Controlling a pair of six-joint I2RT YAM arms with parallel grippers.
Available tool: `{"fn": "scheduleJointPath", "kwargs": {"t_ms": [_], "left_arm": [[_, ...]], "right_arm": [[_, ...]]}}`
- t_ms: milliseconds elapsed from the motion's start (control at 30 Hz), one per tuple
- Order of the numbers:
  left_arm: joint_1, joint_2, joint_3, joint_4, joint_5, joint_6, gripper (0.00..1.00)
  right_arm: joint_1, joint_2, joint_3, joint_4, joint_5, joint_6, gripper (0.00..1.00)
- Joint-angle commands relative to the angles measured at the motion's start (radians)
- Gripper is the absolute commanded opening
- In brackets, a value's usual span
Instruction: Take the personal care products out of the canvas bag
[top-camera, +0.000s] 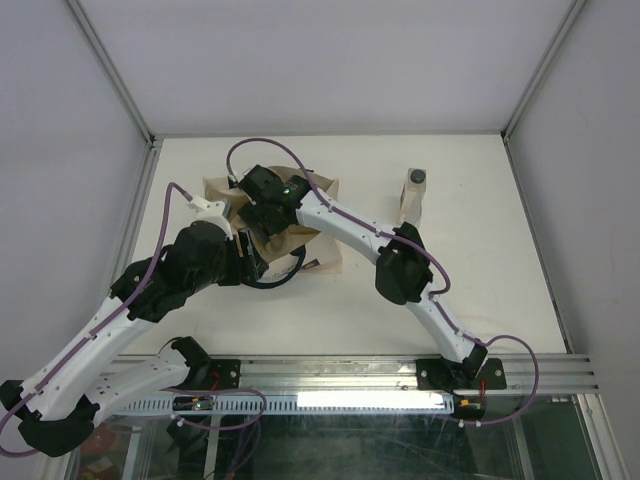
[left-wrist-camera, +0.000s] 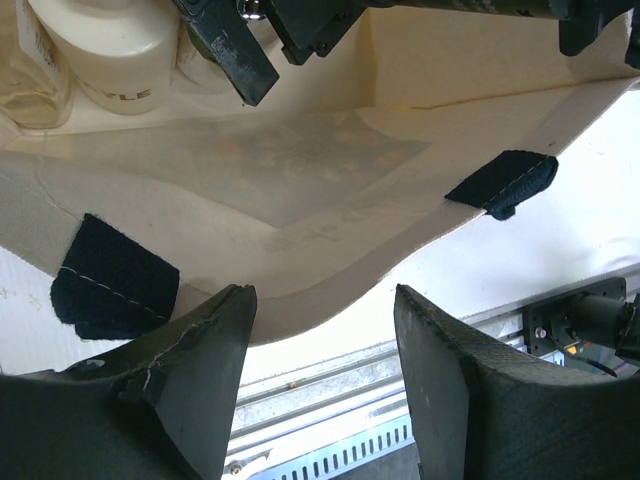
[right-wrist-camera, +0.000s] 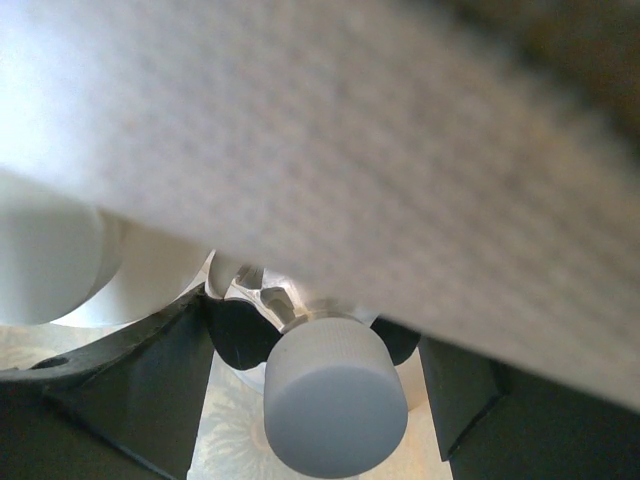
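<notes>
Canvas, beige, formed the bag, which stood on the table with its mouth facing up. The only readable writing was "YLE", on the cream bottle deep inside. Its long axis ran along the bag's depth, and the amber-liquid bottle lay just beside it. The silver-topped bottle pointed its ribbed cap at the mouth. The right gripper stood wide to either side of that cap and gripped the bottle below it. The left gripper was partly open, with the bag's rim lying across its tips. A navy handle tab sat on that rim. The dark-capped clear bottle was out on the table, well right of the bag, its label unreadable.
</notes>
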Motion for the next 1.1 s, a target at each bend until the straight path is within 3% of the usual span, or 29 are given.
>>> {"fn": "scheduleJointPath", "kwargs": {"t_ms": [0,67,467,867,1067], "left_arm": [[-0.008,-0.006,0.037,-0.001,-0.022,0.017,0.60],[-0.008,-0.006,0.039,0.000,-0.020,0.012,0.61],[-0.008,0.009,0.031,0.023,-0.011,0.001,0.60],[-0.007,0.023,0.019,0.047,-0.008,0.004,0.61],[-0.009,0.047,0.016,0.062,0.003,0.024,0.61]], "right_arm": [[-0.012,-0.126,0.059,0.058,-0.001,0.059,0.05],[-0.023,-0.170,0.033,0.076,-0.018,0.091,0.00],[-0.054,-0.342,0.005,0.076,-0.054,0.162,0.00],[-0.229,-0.603,-0.228,0.248,-0.389,0.425,0.00],[-0.386,-0.747,-0.361,0.340,-0.527,0.586,0.00]]}}
